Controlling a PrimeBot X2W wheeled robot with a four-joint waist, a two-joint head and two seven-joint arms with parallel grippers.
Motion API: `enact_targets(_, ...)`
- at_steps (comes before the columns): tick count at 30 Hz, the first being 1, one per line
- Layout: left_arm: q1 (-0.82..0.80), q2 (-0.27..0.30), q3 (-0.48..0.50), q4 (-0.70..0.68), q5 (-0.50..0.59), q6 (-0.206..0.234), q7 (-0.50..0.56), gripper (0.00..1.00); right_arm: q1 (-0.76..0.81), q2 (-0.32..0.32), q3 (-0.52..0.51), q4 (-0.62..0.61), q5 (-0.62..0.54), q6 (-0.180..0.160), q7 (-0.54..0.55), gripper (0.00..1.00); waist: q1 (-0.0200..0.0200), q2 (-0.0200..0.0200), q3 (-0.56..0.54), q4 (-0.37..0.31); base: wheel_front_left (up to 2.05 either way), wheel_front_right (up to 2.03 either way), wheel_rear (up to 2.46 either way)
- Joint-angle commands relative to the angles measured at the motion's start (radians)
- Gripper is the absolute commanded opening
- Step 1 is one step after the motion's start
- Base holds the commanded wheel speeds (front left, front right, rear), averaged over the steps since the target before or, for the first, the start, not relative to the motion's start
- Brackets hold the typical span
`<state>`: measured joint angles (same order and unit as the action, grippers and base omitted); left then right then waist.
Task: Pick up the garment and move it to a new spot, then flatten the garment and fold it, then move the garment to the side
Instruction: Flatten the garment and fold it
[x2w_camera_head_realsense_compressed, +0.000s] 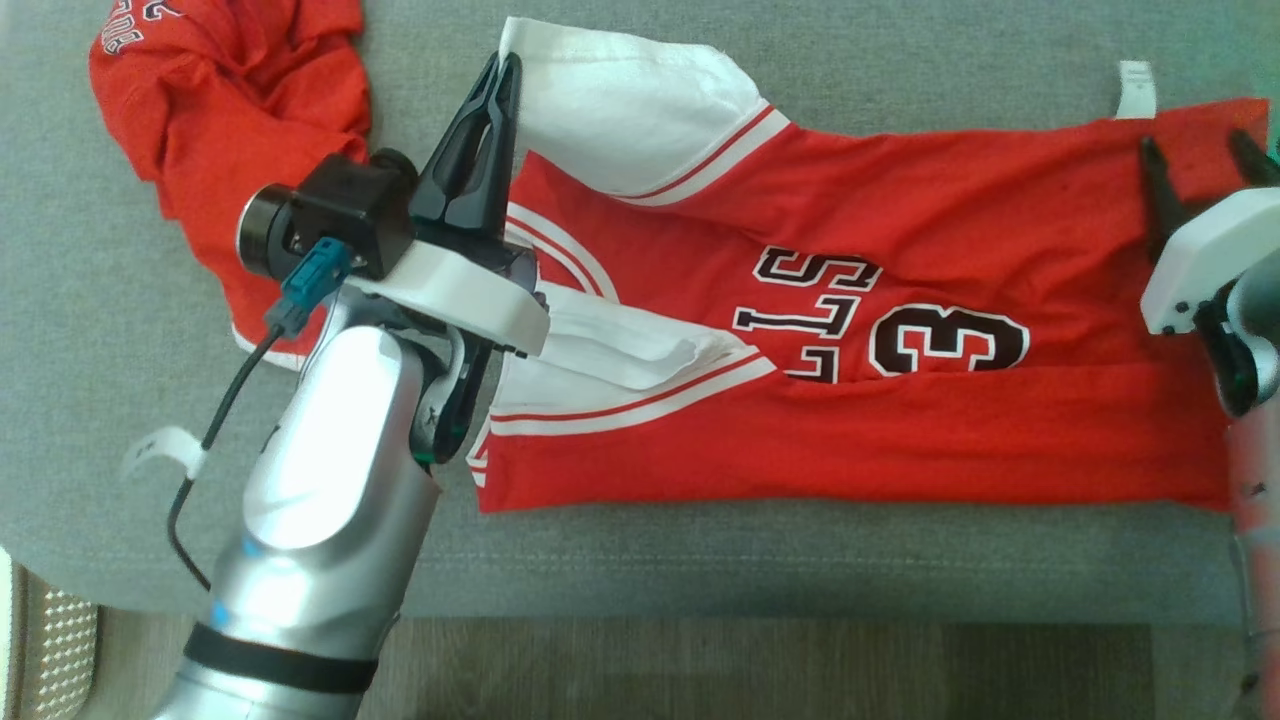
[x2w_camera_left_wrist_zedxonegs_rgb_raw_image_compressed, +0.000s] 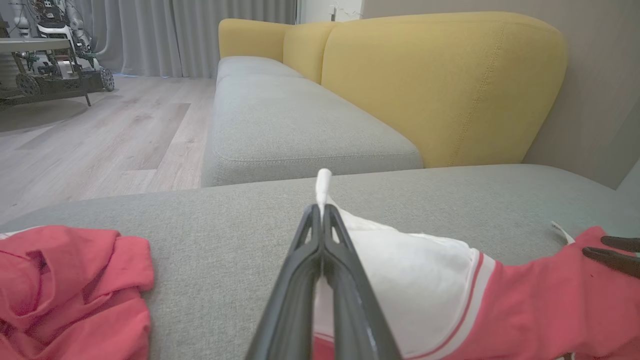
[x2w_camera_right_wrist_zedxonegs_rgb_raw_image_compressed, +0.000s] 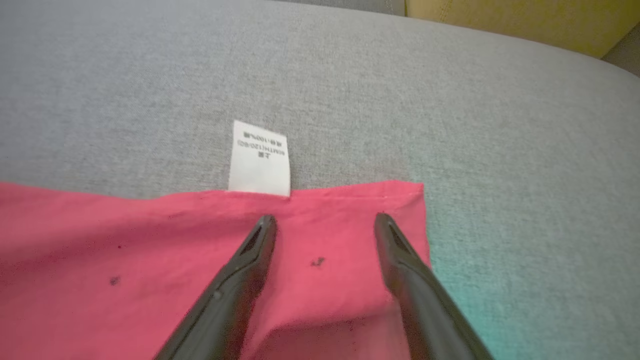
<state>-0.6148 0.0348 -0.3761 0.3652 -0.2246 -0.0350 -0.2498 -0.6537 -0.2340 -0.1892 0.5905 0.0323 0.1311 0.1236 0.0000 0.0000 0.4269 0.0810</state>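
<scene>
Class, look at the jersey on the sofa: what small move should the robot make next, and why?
Probably shut the right hand on the jersey's far hem corner: it stands open over that corner, while the left hand pinches the white flap at the other end.

In the head view we find the garment (x2w_camera_head_realsense_compressed: 900, 420) lying on the seat cushion (x2w_camera_head_realsense_compressed: 700, 560) from centre frame to the right edge, a second garment (x2w_camera_head_realsense_compressed: 230, 120) heaped on the same cushion at the upper left, and the floor (x2w_camera_head_realsense_compressed: 750, 670) along the bottom edge. We note the left gripper (x2w_camera_head_realsense_compressed: 505, 65) at upper centre, on the tip of the garment's turned-over corner. The right gripper (x2w_camera_head_realsense_compressed: 1195, 145) is at the right edge over its upper-right corner, a label (x2w_camera_head_realsense_compressed: 1136, 90) jutting from the garment's edge just left of it. In the left wrist view the backrest (x2w_camera_left_wrist_zedxonegs_rgb_raw_image_compressed: 440, 85) stands behind the cushion, upper right.
</scene>
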Motion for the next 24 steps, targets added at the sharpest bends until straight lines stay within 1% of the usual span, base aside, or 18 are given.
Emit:
enact_targets(1, -0.020, 0.017, 0.024, -0.037, -0.005, 0.005, -0.012, 0.00, -0.033, -0.017, 0.004, -0.019, -0.016, 0.000, 0.006, 1.00, 0.0000, 0.0000, 0.005, 0.000, 0.00, 0.00, 0.00)
enact_targets(11, -0.043, 0.016, 0.017, -0.044, -0.008, 0.005, -0.012, 0.00, -0.106, -0.042, -0.081, 0.062, -0.120, 0.000, -0.004, 1.00, 0.0000, 0.0000, 0.037, 0.008, 0.00, 0.00, 0.00)
enact_targets(24, -0.065, 0.016, 0.007, -0.041, -0.013, 0.006, -0.012, 0.00, -0.158, -0.051, -0.120, 0.163, -0.192, 0.000, -0.015, 1.00, 0.0000, 0.0000, 0.058, 0.019, 0.00, 0.00, 0.00)
